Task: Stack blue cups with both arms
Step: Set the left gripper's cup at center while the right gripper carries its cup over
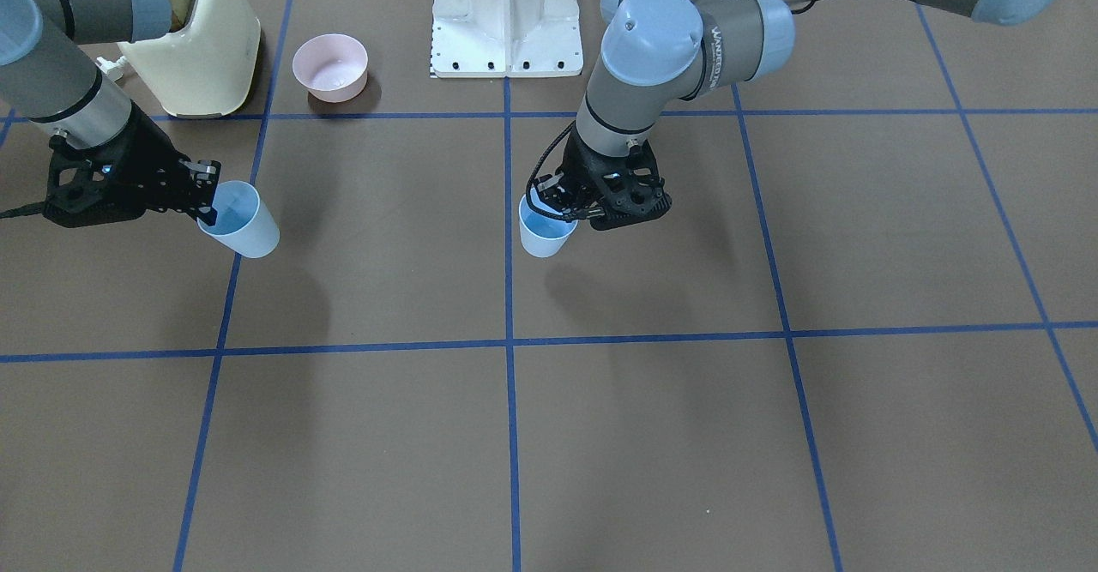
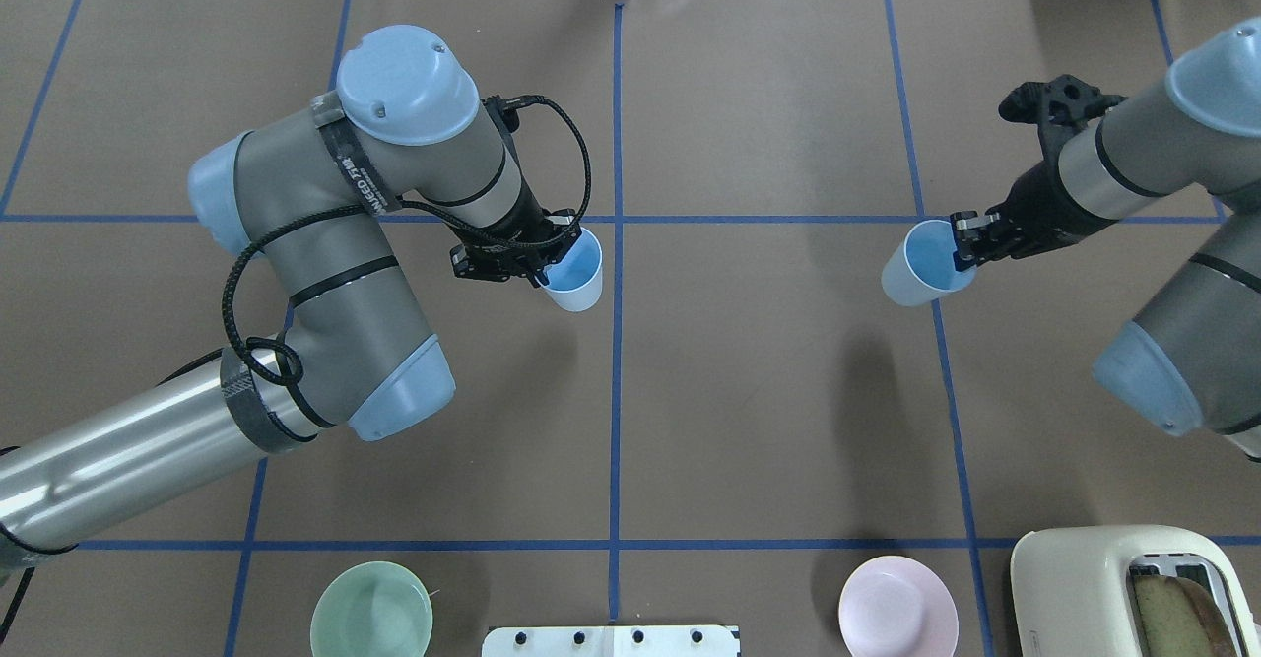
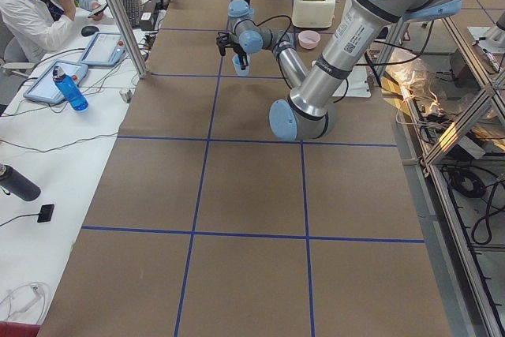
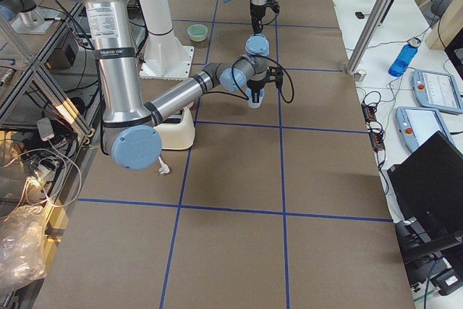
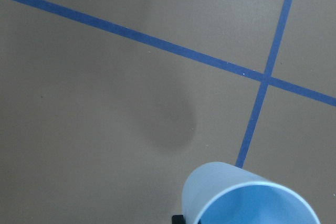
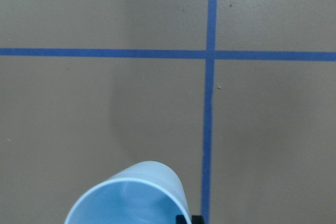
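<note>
Two pale-blue cups are each held by a gripper above the brown table. My left gripper (image 2: 550, 268) is shut on the rim of one blue cup (image 2: 575, 274), which hangs nearly upright just left of the centre tape line; this gripper (image 1: 570, 212) and its cup (image 1: 542, 234) also show in the front view. My right gripper (image 2: 962, 245) is shut on the rim of the other blue cup (image 2: 920, 265), tilted with its bottom toward the centre; this gripper (image 1: 206, 201) and its cup (image 1: 243, 221) also show in the front view. Each wrist view shows its own cup, left (image 5: 247, 198) and right (image 6: 131, 195), over bare table. The cups are far apart.
Near the robot's base stand a mint-green bowl (image 2: 371, 610), a pink bowl (image 2: 897, 606) and a cream toaster (image 2: 1133, 588) with bread in it. The white base stand (image 1: 506, 15) sits between the bowls. Blue tape lines grid the table.
</note>
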You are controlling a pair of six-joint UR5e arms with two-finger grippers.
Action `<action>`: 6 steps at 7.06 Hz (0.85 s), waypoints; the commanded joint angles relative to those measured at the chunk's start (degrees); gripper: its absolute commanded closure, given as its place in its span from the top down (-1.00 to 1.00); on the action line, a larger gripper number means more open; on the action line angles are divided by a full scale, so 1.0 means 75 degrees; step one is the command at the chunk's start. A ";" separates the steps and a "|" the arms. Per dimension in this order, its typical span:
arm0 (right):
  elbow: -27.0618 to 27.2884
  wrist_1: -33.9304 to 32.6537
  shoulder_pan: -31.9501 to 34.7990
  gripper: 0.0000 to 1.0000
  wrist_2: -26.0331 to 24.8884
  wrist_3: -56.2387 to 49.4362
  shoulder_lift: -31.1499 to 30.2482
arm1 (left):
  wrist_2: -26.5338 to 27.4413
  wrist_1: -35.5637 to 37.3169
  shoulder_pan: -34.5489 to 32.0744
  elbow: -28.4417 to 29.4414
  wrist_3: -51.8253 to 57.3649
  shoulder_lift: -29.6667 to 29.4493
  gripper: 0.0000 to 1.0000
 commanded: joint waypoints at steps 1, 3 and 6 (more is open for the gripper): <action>-0.0005 -0.1217 -0.0037 -1.00 -0.0017 0.0009 0.1128 | 0.0006 -0.0196 0.0061 0.0656 0.0018 -0.0418 -1.00; -0.0028 -0.1827 -0.0073 -1.00 -0.0052 0.0021 0.1716 | 0.0088 -0.0642 0.0190 0.1057 0.0006 -0.0502 -1.00; -0.0075 -0.2322 -0.0143 -1.00 -0.0134 0.0032 0.2128 | 0.0309 -0.0666 0.0318 0.1280 0.0041 -0.0514 -1.00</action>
